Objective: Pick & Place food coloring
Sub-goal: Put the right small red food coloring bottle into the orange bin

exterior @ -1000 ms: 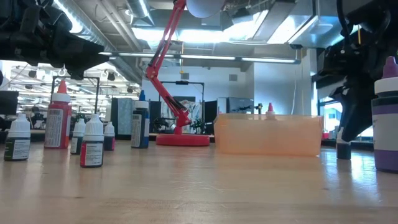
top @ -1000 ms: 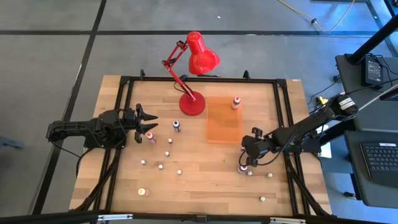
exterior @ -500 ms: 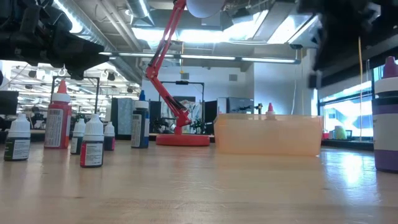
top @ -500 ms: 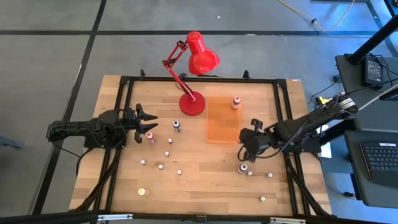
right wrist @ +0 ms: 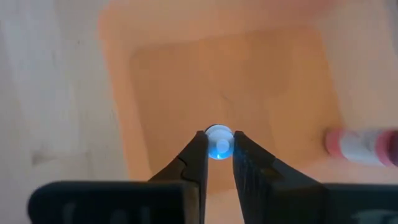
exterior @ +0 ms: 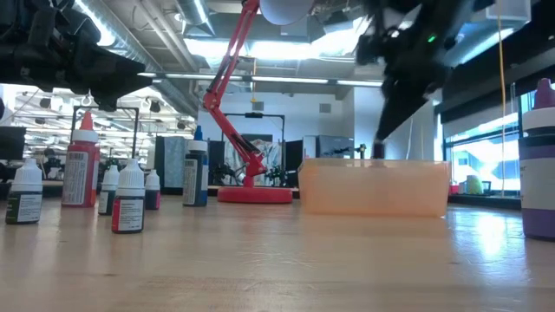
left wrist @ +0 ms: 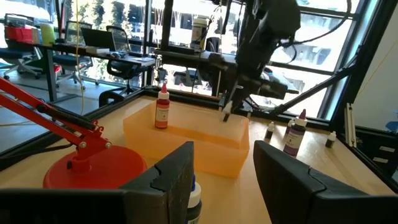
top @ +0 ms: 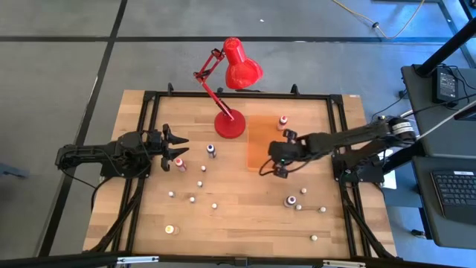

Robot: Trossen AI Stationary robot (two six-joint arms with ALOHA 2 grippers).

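1. The right gripper (top: 276, 168) sits just right of frame centre in the high view, at the lower right corner of the orange tray (top: 262, 132). Its fingers are clamped on a small white-capped bottle (right wrist: 218, 142).
2. In the right wrist view the bottle's cap shows end-on between the fingertips, so its long axis runs down toward the tray floor, which fills the frame behind it. The tray lies directly below the claw; I judge the coming move to be a straight lowering and release.
3. One red bottle (top: 282, 121) already stands in the tray's upper right corner, well apart from the held one.
4. The right arm is plainly the nearer one to the tray. The left gripper (top: 172, 144) waits at the left of the high view with its fingers apart and nothing between them, just beside a red bottle (top: 179, 164) on the table.
5. More bottles stand loose on the table: a dark one (top: 211, 151) left of the tray, a cluster (top: 192, 188) at lower centre, and several (top: 293, 201) at lower right.
6. Against the high view of a second ago, the right gripper has travelled from the lower right cluster up and left to the tray corner, and the low view now shows it above the tray wall rather than at the frame's right edge. The left arm and the loose bottles look unchanged.
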